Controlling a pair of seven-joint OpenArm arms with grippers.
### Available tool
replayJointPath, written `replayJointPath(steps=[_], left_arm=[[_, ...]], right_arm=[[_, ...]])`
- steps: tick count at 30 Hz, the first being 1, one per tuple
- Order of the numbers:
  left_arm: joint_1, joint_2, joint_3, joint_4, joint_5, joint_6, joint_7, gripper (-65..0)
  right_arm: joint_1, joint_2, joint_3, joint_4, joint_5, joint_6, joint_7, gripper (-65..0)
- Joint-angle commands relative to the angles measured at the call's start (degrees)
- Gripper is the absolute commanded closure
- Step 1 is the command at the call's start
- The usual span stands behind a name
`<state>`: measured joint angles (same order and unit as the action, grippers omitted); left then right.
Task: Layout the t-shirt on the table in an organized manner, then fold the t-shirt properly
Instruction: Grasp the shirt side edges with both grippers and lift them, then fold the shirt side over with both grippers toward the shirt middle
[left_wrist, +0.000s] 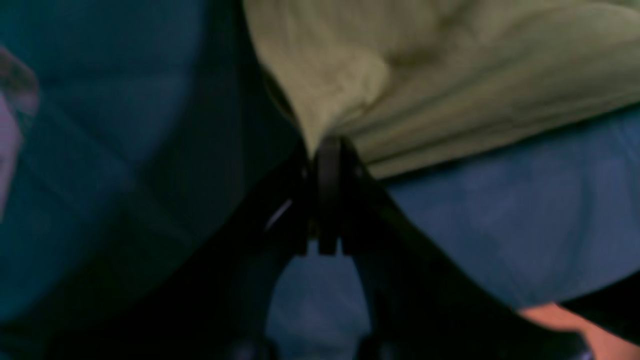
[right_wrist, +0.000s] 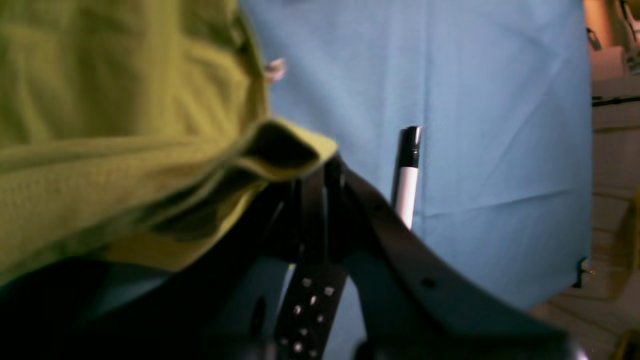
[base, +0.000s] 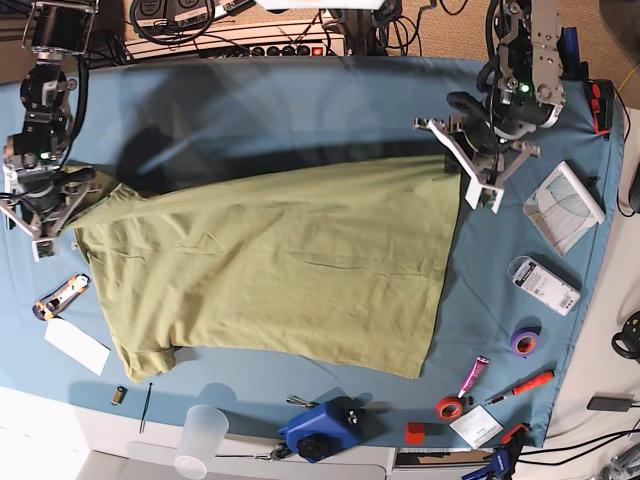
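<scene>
t-shirt (base: 280, 270): spread mid-frame on the table (base: 300, 100), top corners pinched.
left gripper (left_wrist: 327, 145): clamped on right corner.
right gripper (right_wrist: 320, 172): clamped on left corner.

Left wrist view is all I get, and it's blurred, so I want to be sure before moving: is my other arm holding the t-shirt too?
Observer: Yes. The right tool is shut on the t-shirt, at the opposite end from the left tool.
Operator: Is the cloth hanging free?
Observer: No. The edge stretched between the tools looks raised and casts a shadow, while the rest lies spread on the table.
Operator: Anything close to it?
Observer: A blue device and a clear cup sit just beyond its front hem.
</scene>
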<state>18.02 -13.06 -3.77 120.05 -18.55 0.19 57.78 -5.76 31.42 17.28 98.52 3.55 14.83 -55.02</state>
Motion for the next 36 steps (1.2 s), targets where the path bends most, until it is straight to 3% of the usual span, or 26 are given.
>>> replayJointPath(steps=[1,6,9,12,19,32,36], left_arm=[[-0.9,-0.3,-0.2,1.1,0.6,0.0,-1.5,0.0],[-4.0,-0.3,-0.2,-0.2,0.5,0.0,-5.0,0.0],[-6.2,-0.3,-0.1,-3.4,-0.1,-0.5,-6.9,0.0],[-9.0,-0.3,-0.1,-7.0,-1.1,-3.1,-7.7,0.0],[-15.1,-0.3,-0.1,-12.6,-1.2,-3.2,-9.2,0.0],[-22.9,-0.2,-0.1,-23.8,-1.2,-3.4,-11.7,0.0],[-22.9,-0.1,-0.1,-23.8,-1.2,-7.5,-12.2,0.0]], right_arm=[[1.6,1.4,1.2,0.9,-0.2,-0.7,1.3,0.0],[3.3,1.3,1.4,0.8,1.7,-0.5,1.4,0.0],[4.1,0.0,1.4,-0.4,1.3,-0.5,2.2,0.0],[5.4,-1.9,1.4,-3.8,1.3,-0.5,3.3,0.0],[9.7,-5.1,1.4,-12.7,-0.4,0.4,5.4,0.0],[11.6,-5.2,1.4,-13.6,-0.6,0.3,7.5,0.0],[11.6,-5.2,1.4,-16.2,-0.6,0.3,8.4,0.0]])
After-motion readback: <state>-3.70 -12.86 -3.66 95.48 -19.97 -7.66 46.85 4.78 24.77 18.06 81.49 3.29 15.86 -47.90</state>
